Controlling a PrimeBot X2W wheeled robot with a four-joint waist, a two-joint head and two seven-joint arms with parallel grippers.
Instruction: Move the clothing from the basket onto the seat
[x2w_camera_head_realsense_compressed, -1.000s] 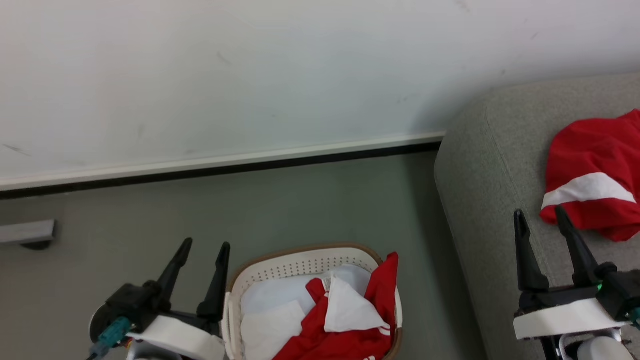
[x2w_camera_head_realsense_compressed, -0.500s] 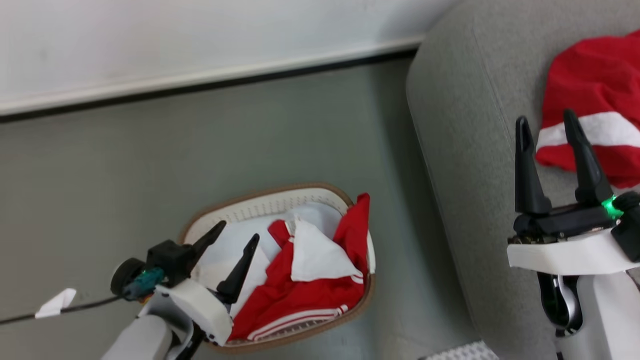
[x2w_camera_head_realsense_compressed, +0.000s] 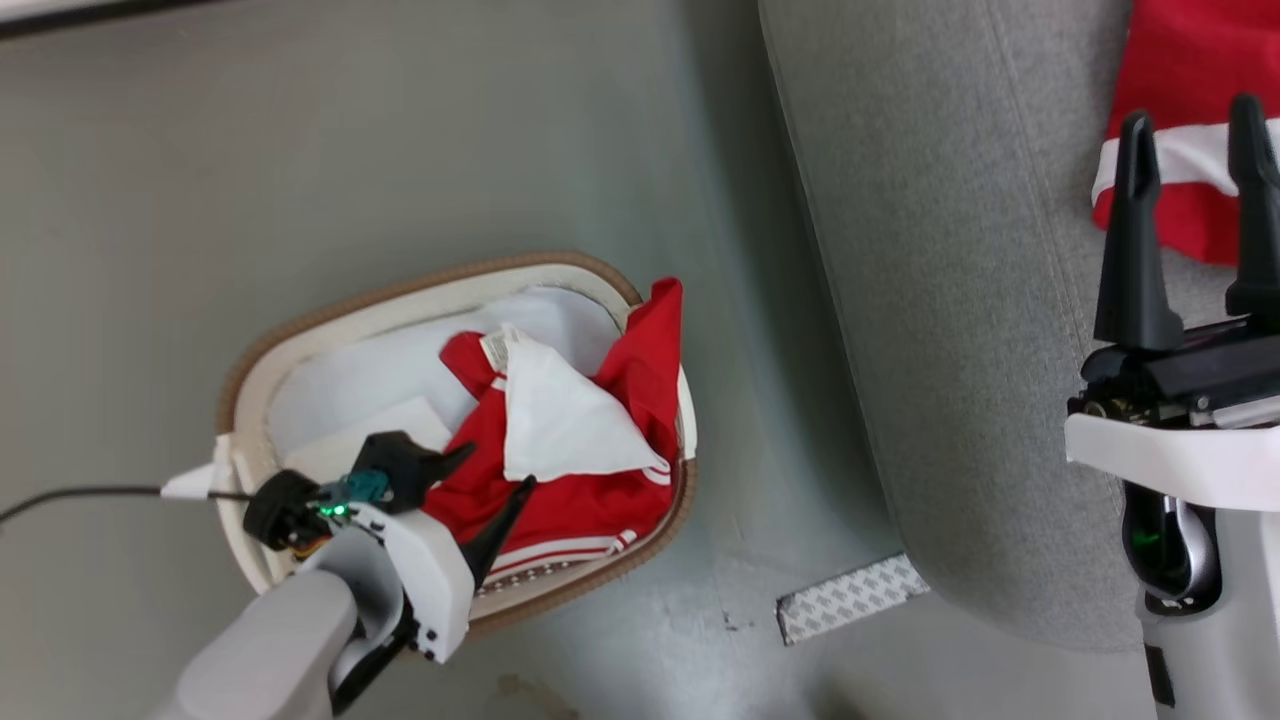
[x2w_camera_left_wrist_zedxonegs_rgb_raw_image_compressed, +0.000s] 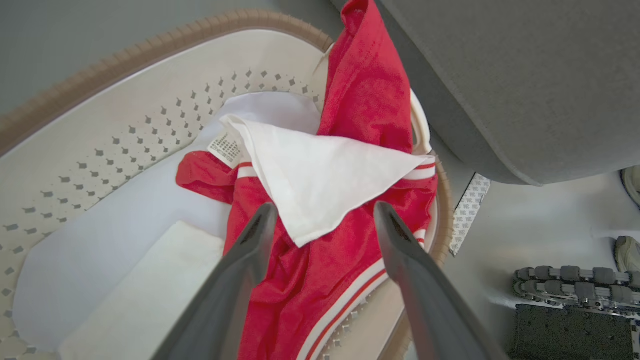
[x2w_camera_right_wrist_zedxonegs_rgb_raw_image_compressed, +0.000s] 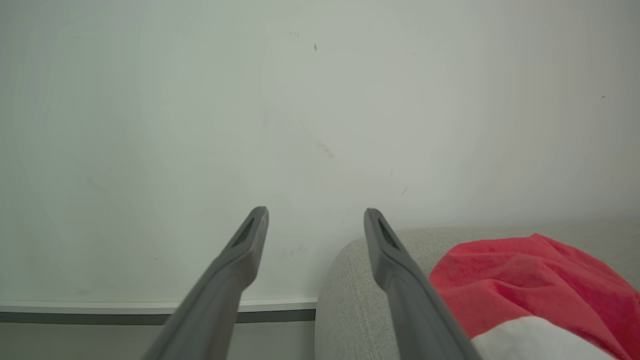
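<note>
Left gripper (x2w_camera_head_realsense_compressed: 500, 467): fingers spread wide with nothing between them, poised over the near end of the basket; the tips seem just above the fabric, but contact is hard to judge.
Red garment (x2w_camera_left_wrist_zedxonegs_rgb_raw_image_compressed: 300, 280): crumpled in the basket's right half, a white triangular panel on top, one fold draped over the rim toward the seat.
Pale cloth (x2w_camera_head_realsense_compressed: 350, 370): lines the basket's left half.
Basket (x2w_camera_head_realsense_compressed: 400, 290): on the floor, near the seat.
Right gripper (x2w_camera_head_realsense_compressed: 1190, 112): spread, empty, over the seat.
Seat (x2w_camera_head_realsense_compressed: 950, 300): carries a second red garment (x2w_camera_head_realsense_compressed: 1170, 40), white-striped.
</note>
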